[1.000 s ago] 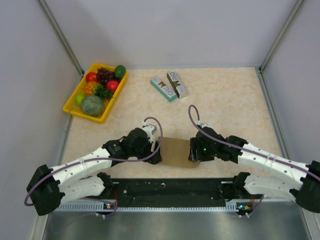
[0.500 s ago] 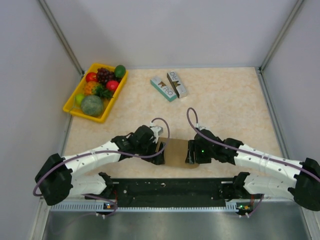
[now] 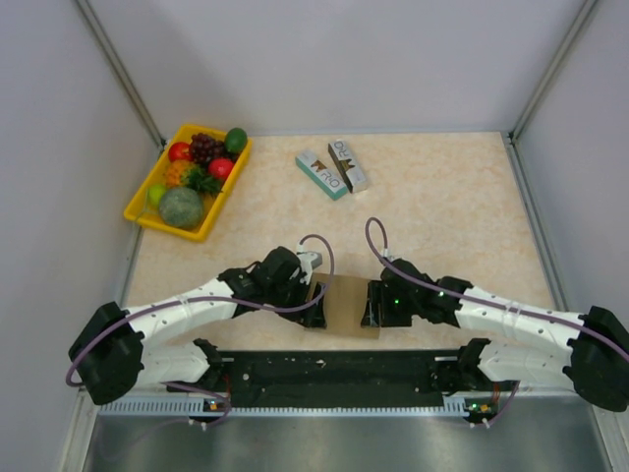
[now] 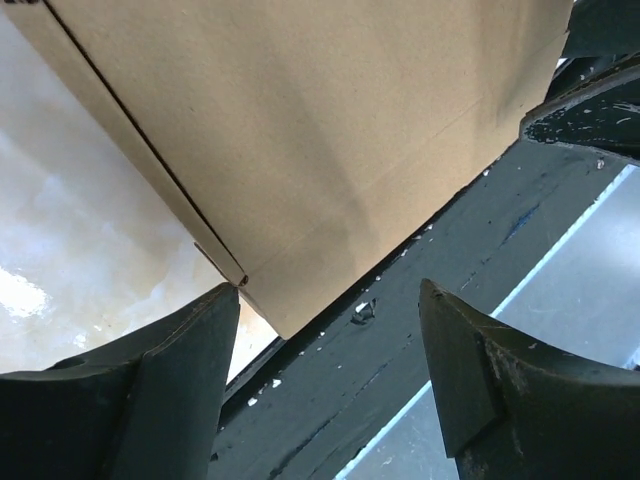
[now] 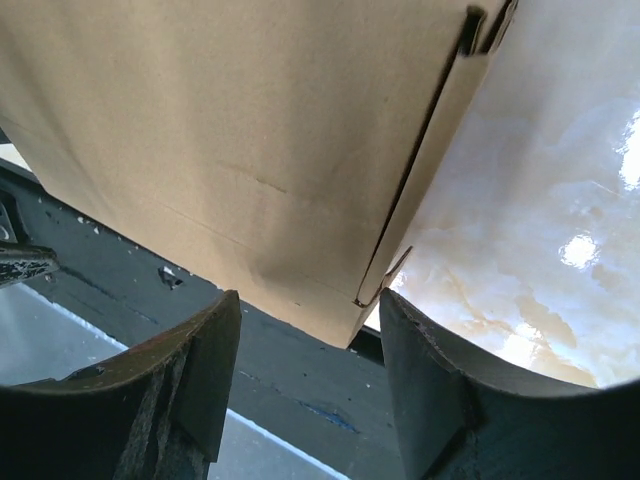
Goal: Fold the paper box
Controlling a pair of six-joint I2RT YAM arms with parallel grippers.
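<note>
Just beyond the black base rail (image 3: 334,369), the paper box (image 3: 344,301) is lying mostly folded, its near edge stopping just short of that rail. The left gripper (image 4: 330,290) and right gripper (image 5: 310,297) are flanking its ends, both spread wide and clamping nothing. Judging by this, most of the folding is done. Farther from the rail, the fruit tray (image 3: 147,218) is sitting apart.

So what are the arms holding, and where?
Nothing gripped: the left end effector and right end effector are open at opposite ends of the brown cardboard box.

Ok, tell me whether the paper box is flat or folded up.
Partly folded: the paper box shows side panels turned along creases in both wrist views. Its ends: cannot tell.
</note>
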